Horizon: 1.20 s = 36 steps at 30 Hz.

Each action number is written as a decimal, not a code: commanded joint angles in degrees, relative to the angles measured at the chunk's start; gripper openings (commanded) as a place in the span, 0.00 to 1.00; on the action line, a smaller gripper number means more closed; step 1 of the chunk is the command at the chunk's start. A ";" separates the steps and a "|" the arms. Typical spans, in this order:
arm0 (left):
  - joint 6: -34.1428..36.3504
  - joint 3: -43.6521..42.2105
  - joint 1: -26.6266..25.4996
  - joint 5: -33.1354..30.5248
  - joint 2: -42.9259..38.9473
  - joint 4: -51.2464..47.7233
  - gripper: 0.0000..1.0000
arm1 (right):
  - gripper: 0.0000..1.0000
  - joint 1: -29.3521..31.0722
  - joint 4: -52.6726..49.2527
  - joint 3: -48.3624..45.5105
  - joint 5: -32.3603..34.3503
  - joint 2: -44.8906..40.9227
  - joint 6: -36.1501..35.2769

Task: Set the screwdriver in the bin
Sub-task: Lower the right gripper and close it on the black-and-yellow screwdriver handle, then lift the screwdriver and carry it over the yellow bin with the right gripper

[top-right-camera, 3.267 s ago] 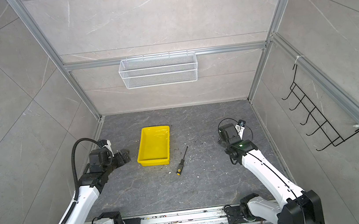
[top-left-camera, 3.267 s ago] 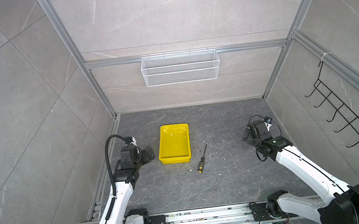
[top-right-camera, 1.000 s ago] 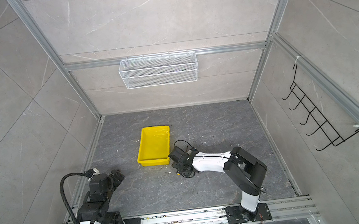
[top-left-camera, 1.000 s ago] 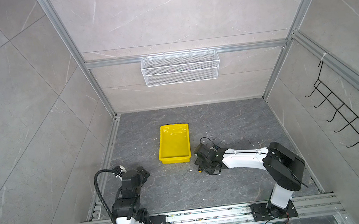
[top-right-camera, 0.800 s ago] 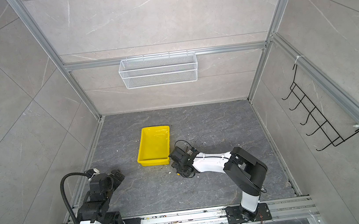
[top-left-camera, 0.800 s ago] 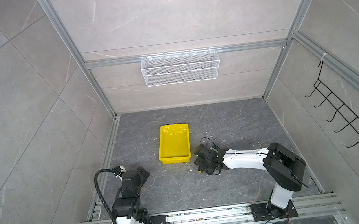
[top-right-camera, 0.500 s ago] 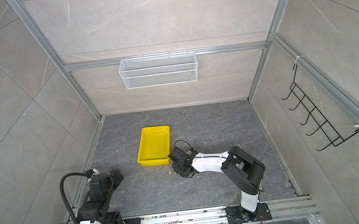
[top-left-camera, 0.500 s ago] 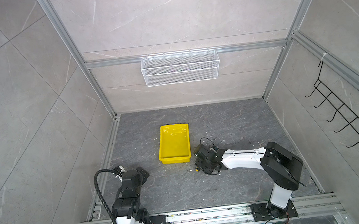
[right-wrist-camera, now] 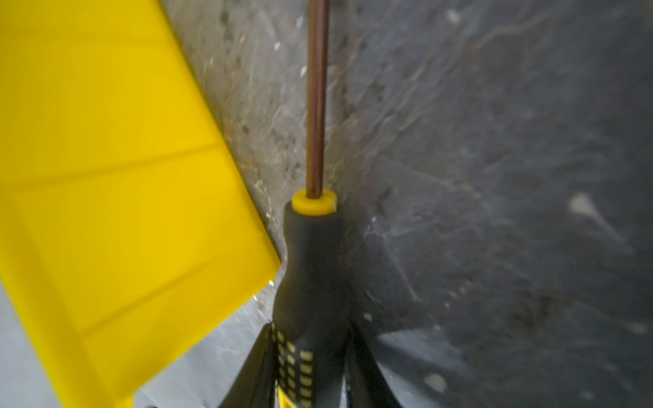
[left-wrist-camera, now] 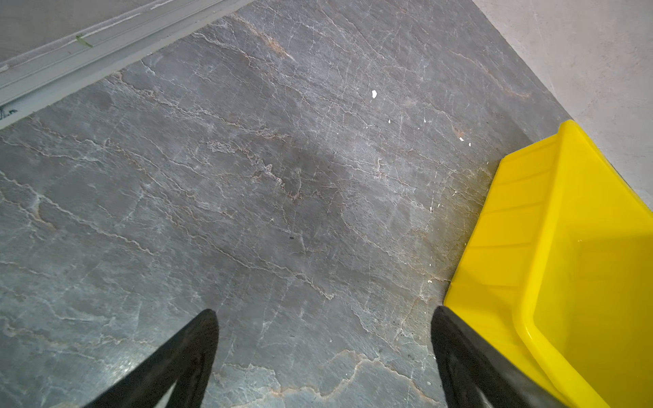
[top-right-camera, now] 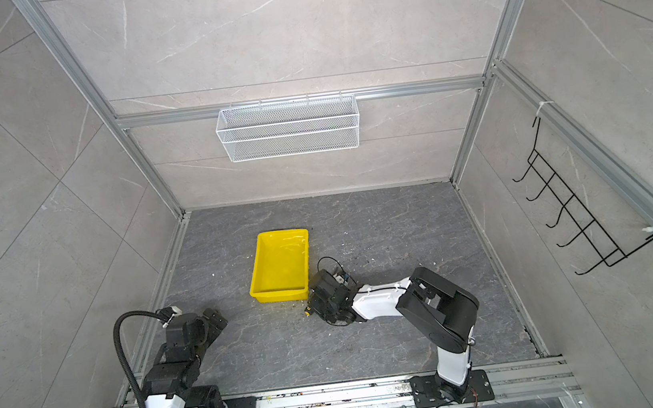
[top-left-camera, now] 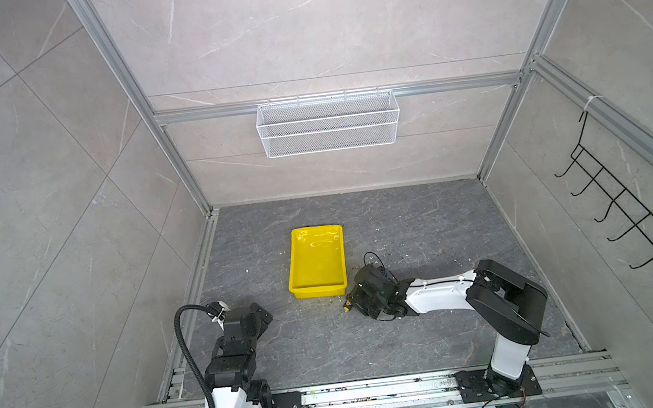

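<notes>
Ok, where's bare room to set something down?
Bare stone surface lies behind the bin to the back wall, right of it to the side wall, and between it and the left fingers. Crowded: the bin's near right corner, where the right fingers grip the screwdriver.

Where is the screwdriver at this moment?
In both top views the screwdriver is outside the bin's near right corner, its handle clamped between the right gripper's fingers.
</notes>
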 commanded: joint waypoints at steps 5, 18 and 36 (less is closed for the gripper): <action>0.71 -0.19 -0.01 2.16 -0.04 2.89 0.96 | 0.22 0.68 -21.03 -0.14 2.71 -2.09 -19.39; -0.03 -0.20 -0.01 2.65 0.33 2.54 0.95 | 0.16 1.06 -32.28 9.51 16.73 -4.00 -24.66; 0.29 -0.50 -0.01 2.62 -0.98 2.66 0.94 | 0.17 3.45 -42.16 25.25 24.99 -4.70 -29.50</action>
